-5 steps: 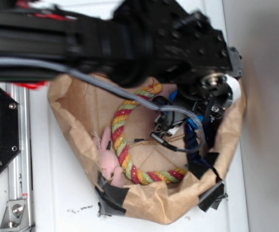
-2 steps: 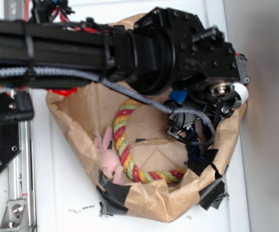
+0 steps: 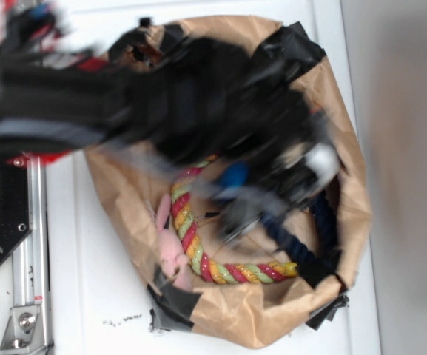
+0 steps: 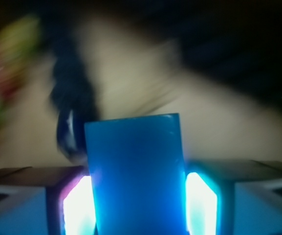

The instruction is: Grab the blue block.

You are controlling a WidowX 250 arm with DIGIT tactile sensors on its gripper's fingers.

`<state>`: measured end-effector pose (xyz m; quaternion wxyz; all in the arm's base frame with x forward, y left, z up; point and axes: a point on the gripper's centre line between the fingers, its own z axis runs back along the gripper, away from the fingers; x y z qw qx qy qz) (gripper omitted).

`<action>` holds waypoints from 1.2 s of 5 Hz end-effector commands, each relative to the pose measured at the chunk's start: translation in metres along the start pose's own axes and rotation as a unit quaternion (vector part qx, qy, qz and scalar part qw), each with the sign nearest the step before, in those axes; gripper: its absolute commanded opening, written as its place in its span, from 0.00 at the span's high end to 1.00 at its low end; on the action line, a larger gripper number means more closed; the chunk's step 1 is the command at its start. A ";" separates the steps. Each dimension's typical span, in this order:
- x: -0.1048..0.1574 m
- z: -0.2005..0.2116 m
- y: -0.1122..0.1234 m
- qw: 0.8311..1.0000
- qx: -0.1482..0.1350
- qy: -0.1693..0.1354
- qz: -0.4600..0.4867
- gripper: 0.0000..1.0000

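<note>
- White counter [image 3: 95, 296] fills the lower left of the exterior view, with a metal rail [image 3: 28, 296] along the left edge and a grey wall at the right.
- Only the wrist view shows the grasp: the gripper [image 4: 137, 196] at the bottom of the frame is pinching the blue block [image 4: 136, 171], 1 finger [image 4: 33, 196] pressed to each side of it, the block standing upright between them.
- Exterior view shows the blurred black arm [image 3: 161, 96] reaching from the upper left across the brown paper bag [image 3: 346, 170]; a smear of bright blue [image 3: 234, 177] near the frame's middle marks the block, above the bag's floor.
- Inside the bag lie a multicoloured rope [image 3: 191, 237] curving along the lower left, a dark navy rope [image 3: 302, 237] at the lower right, and a pink soft toy [image 3: 170, 251] against the left wall.
- Black tape [image 3: 176, 296] patches the bag's rim.
- Wrist view catches the navy rope [image 4: 67, 103] at upper left, over tan paper.
</note>
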<state>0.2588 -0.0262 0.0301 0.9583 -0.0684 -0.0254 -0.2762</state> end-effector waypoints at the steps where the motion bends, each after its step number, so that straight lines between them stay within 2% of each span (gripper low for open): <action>1: 0.000 0.069 -0.013 0.992 0.045 -0.016 0.121 1.00; 3: 0.003 0.113 0.021 0.962 0.065 -0.011 0.266 1.00; 4: -0.001 0.130 0.030 0.952 0.072 -0.026 0.295 1.00; 5: -0.004 0.137 0.033 0.950 0.071 -0.040 0.302 1.00; 6: -0.004 0.132 0.031 0.950 0.073 -0.029 0.302 1.00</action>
